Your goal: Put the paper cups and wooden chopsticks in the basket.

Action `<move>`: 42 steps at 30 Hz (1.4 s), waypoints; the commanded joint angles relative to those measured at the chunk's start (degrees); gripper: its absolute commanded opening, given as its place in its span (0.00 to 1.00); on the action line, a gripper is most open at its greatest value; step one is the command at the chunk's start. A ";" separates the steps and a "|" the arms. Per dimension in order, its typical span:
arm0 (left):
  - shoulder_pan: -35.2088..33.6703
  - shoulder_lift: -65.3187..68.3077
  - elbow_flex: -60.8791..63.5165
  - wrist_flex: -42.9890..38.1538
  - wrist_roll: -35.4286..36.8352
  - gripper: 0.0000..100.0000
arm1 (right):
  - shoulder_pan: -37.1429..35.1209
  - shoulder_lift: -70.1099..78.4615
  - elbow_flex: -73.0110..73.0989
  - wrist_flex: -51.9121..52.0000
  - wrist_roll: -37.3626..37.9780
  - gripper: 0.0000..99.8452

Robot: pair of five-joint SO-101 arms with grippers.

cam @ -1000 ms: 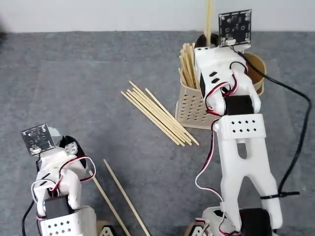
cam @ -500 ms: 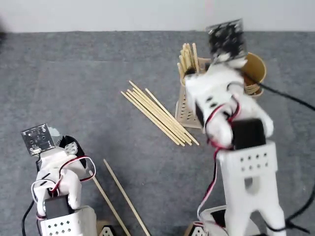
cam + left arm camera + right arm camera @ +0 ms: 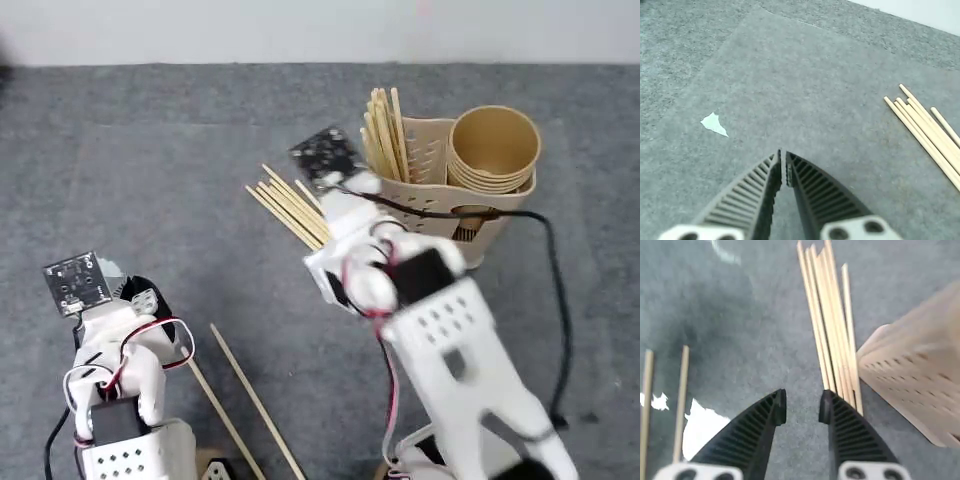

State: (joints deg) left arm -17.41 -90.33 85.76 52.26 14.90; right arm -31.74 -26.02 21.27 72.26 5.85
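Grey mat (image 3: 150, 150) covers the whole table, so that's the biggest thing going. Next up is the white right arm (image 3: 450, 340), stretched out from the near edge toward the middle, with its wrist over the bundle of chopsticks (image 3: 285, 205) lying on the mat.

The perforated beige basket (image 3: 440, 215) sits at the far right, just beside that bundle. The left arm (image 3: 120, 380) is tucked back at the near left corner.

The paper cups (image 3: 493, 150) are nested in one stack and stand upright in the basket's right end. A bunch of upright chopsticks (image 3: 385, 130) sits in its left end. Two loose chopsticks (image 3: 250, 400) lie side by side near the left arm, well apart from the bundle.

The right gripper (image 3: 802, 402) hangs over the mat with its jaws a little apart and nothing between them, one tip right by the bundle's end. Can't tell if it's touching. The left gripper (image 3: 782, 160) is pinched closed on nothing, tips meeting, over bare mat. A tiny white scrap (image 3: 714, 124) lies near it.
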 commanded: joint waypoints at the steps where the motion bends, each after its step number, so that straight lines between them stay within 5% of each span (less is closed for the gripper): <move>1: -0.35 -0.79 -0.31 0.18 0.35 0.02 | -1.36 9.71 -4.40 -4.26 3.78 0.14; 21: -0.09 -0.79 0.31 -0.09 0.09 0.02 | 2.51 61.32 -43.69 -7.34 8.53 0.14; 42: -0.09 -0.79 0.31 -0.18 0.09 0.02 | -1.80 68.62 -47.91 3.47 11.78 0.14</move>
State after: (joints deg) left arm -17.32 -90.33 86.55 52.26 14.90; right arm -31.74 42.64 -25.49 73.58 17.19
